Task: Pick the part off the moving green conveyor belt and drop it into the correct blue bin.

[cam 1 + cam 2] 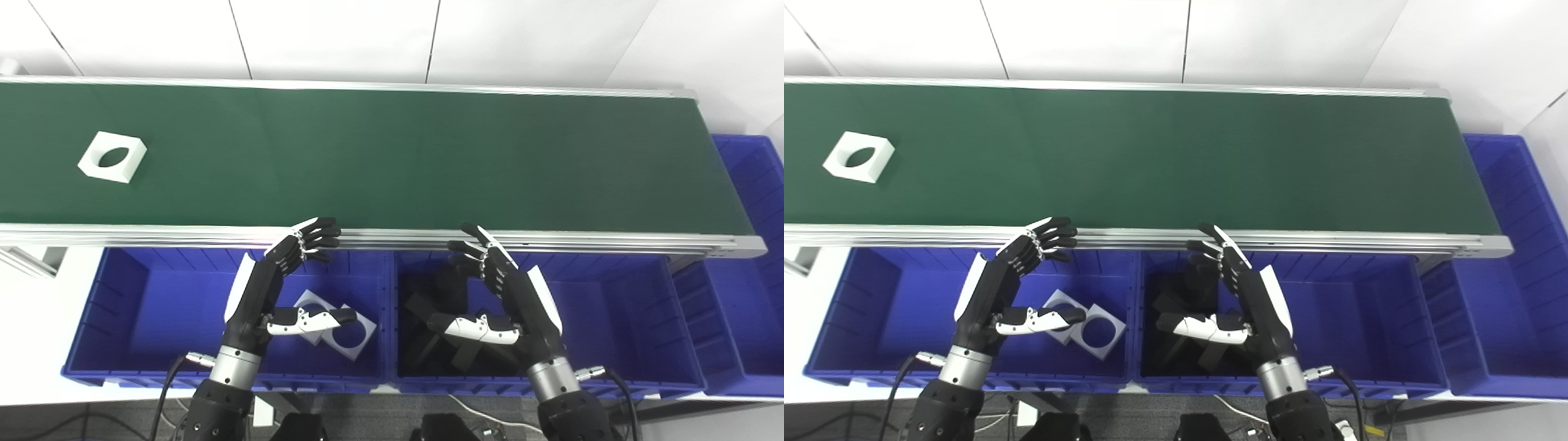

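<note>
— Any difference between the two eye views?
— Little. Same scene, shifted sideways. Left eye view: white square part (113, 157) with a round hole lying flat on the green conveyor belt (392, 159), far left, set in from the picture's edge. Right eye view: same part closer to that edge, and more of the far-right blue bin (1513, 257) beyond the belt's end.
— And the hands?
— Left hand (278, 288) released, fingers apart and lightly curled, thumb stretched inward, grasping nothing; hovering over the left blue bin (122, 306), fingertips near the belt's near rail (551, 237). Right hand (499, 294) much the same: spread, empty, thumb pointing inward, over the middle blue bin (612, 312). Both well apart from the part.
— Bins and contents?
— Left blue bin: two white square pieces (343, 327) with round holes, lying overlapped on the floor of the bin, partly hidden behind the left thumb. Middle blue bin: dark black pieces (429, 343) heaped at its left end, shapes hard to make out against the shadow; right portion showing bare blue floor. Far-right blue bin: only blue walls visible, contents impossible to tell.
— Anything beyond the belt?
— White panelled wall (337, 37) behind. Cables (165, 392) trailing from both wrists at the bottom edge.
</note>
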`<state>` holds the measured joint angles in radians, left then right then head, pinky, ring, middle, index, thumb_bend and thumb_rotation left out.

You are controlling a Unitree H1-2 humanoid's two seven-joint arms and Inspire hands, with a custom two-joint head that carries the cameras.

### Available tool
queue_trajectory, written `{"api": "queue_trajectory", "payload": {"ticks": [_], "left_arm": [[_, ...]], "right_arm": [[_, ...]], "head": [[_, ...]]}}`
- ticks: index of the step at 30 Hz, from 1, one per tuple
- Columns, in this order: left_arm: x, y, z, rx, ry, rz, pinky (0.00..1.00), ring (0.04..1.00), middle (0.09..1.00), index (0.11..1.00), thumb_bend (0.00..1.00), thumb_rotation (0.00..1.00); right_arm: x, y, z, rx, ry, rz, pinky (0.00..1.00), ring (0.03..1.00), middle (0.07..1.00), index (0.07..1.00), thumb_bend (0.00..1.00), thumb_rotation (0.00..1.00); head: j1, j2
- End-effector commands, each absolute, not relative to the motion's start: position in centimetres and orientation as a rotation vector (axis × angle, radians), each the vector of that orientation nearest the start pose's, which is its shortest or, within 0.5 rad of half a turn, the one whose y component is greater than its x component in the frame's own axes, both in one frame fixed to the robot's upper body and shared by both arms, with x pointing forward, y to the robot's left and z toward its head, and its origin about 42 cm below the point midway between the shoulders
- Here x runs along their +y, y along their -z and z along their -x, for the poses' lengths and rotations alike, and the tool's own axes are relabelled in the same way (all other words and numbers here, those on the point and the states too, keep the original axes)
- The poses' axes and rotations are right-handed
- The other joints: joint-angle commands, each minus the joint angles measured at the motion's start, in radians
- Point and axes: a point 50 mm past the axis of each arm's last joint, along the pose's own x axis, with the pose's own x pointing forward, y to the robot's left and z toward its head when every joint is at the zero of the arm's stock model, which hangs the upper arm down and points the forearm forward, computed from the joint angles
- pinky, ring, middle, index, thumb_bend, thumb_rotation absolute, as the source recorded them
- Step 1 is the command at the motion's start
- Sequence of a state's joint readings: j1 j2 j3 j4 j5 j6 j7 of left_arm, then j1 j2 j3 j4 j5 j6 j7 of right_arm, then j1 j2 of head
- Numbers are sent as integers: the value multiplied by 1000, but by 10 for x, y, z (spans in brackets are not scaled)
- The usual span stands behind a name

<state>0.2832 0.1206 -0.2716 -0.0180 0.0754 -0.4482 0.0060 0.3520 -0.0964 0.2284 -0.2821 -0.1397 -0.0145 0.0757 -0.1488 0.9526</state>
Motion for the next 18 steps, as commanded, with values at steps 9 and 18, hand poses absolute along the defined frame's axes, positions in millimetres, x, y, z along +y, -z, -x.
{"api": "queue_trajectory", "payload": {"ticks": [9, 18], "left_arm": [[184, -73, -179, -240, 238, -89, 618, 711, 755, 786, 841, 233], [180, -63, -174, -206, 257, -118, 624, 729, 767, 794, 835, 250]], "right_arm": [[-186, -107, -169, -44, -234, 157, 754, 777, 806, 909, 841, 254], [-193, -94, -162, -38, -249, 171, 763, 790, 821, 923, 812, 259]], "head": [[3, -4], [185, -122]]}}
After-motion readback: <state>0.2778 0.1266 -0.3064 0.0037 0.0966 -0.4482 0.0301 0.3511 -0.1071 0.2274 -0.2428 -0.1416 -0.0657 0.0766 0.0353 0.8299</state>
